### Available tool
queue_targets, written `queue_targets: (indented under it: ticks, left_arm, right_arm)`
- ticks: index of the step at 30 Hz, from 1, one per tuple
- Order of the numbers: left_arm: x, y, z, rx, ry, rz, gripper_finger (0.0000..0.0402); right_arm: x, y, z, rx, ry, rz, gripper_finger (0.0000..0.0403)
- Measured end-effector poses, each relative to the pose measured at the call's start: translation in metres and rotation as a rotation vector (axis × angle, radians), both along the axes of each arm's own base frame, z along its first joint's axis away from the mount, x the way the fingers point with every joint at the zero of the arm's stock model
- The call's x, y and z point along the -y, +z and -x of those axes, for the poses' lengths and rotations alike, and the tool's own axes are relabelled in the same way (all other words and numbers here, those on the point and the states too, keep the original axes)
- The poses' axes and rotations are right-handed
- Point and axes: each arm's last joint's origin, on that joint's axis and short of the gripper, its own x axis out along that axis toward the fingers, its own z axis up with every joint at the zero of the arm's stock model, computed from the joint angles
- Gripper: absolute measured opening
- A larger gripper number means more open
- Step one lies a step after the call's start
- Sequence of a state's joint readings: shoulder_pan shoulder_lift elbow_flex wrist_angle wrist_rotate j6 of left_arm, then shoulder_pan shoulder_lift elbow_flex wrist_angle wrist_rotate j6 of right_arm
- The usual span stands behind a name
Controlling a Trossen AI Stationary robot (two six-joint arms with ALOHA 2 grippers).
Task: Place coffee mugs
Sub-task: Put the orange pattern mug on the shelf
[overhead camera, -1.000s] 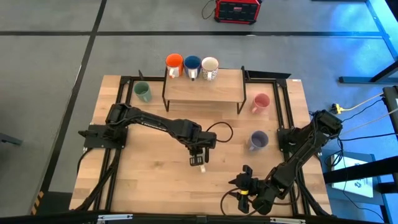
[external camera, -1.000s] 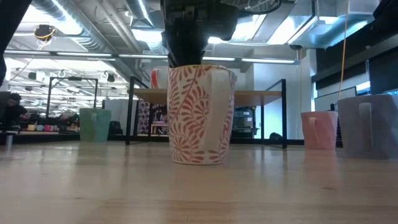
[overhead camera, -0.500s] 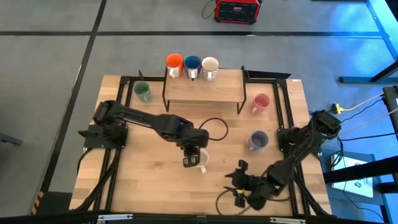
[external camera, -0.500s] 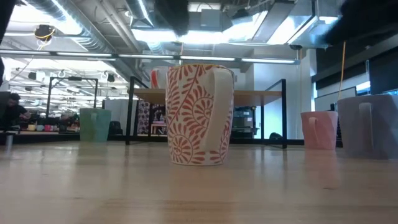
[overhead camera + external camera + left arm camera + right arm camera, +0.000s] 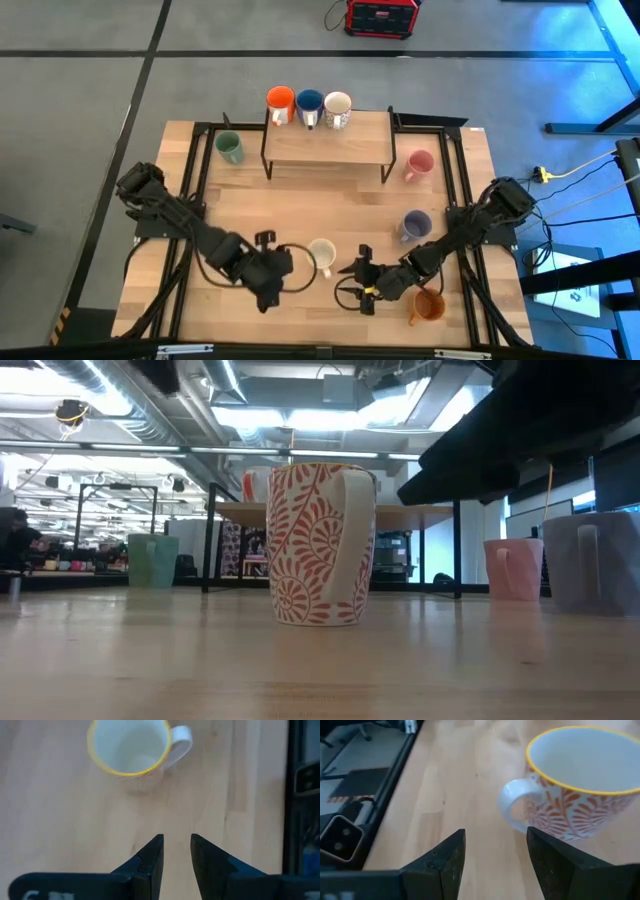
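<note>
A white mug with a red leaf pattern and a yellow rim (image 5: pixel 321 255) (image 5: pixel 320 545) stands upright on its base on the wooden table (image 5: pixel 250 205), near the middle of the front half. Its handle (image 5: pixel 512 805) points toward the table's near right. My left gripper (image 5: pixel 280 265) (image 5: pixel 176 845) hovers open just left of the mug, tilted down, with nothing between its fingers. My right gripper (image 5: pixel 352 272) (image 5: pixel 496 840) is open just right of the mug, low over the table and facing the handle, apart from it.
An orange mug (image 5: pixel 279 100), a dark blue mug (image 5: pixel 308 102) and a white mug (image 5: pixel 337 108) stand on the wooden shelf (image 5: pixel 328 145) at the back. On the table stand a green mug (image 5: pixel 229 148), a pink mug (image 5: pixel 420 165), a lavender mug (image 5: pixel 415 225) and an amber mug (image 5: pixel 428 305).
My left gripper has let go of the patterned mug's rim, risen, and drawn back toward the table's near left. The mug stays upright where it was set. My right gripper has sunk and gone left toward the mug, and the amber mug now shows beside the right arm.
</note>
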State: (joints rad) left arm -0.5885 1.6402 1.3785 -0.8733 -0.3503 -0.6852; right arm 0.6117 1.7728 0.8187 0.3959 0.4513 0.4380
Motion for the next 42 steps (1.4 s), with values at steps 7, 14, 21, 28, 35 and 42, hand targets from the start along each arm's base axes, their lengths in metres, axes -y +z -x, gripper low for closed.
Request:
queue_targets:
  ticks: [7, 14, 21, 28, 35, 42]
  left_arm:
    - [-0.001, -0.053, -0.009, 0.164, 0.051, 0.078, 0.0091]
    - [-0.022, -0.074, -0.017, 0.226, 0.110, 0.063, 0.0091]
    - [-0.036, -0.088, -0.018, 0.236, 0.130, 0.075, 0.0091]
    - [-0.041, -0.087, -0.023, 0.267, 0.128, 0.077, 0.0091]
    - [-0.043, -0.084, -0.027, 0.294, 0.100, 0.083, 0.0091]
    - [-0.042, -0.084, -0.027, 0.301, 0.089, 0.089, 0.0091]
  right_arm:
    - [0.000, -0.014, -0.006, 0.034, 0.017, 0.031, 0.0198]
    - [0.009, -0.027, -0.017, 0.052, -0.016, 0.046, 0.0198]
    - [0.013, -0.026, -0.023, 0.088, 0.009, 0.050, 0.0198]
    - [0.012, -0.025, -0.024, 0.098, 0.025, 0.036, 0.0198]
    - [0.012, -0.032, -0.029, 0.098, 0.000, 0.051, 0.0198]
    - [0.005, -0.041, -0.043, 0.113, -0.010, 0.053, 0.0198]
